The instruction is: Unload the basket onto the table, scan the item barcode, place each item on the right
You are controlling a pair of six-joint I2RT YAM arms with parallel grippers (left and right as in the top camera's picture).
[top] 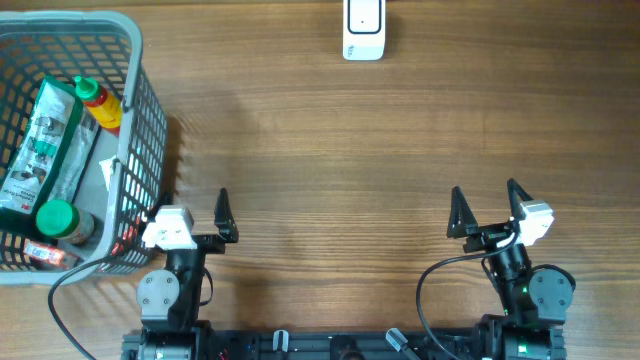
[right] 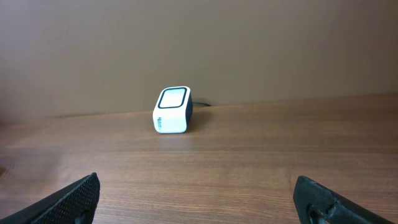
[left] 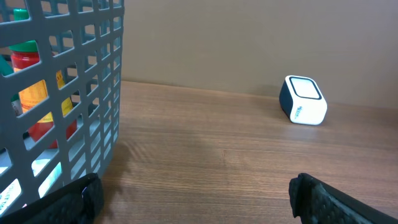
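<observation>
A white barcode scanner with a dark window stands at the table's far edge; it also shows in the left wrist view and the right wrist view. Possible items lie in the grey basket at the left: a red sauce bottle with a green cap, a green and white packet and a green-lidded jar. My left gripper sits open beside the basket's near right corner, nothing between its fingers. My right gripper is open and empty near the front right.
The basket wall fills the left of the left wrist view, with the red bottle showing through its grid. Bare wooden table stretches between the grippers and the scanner. A black cable loops by the right arm's base.
</observation>
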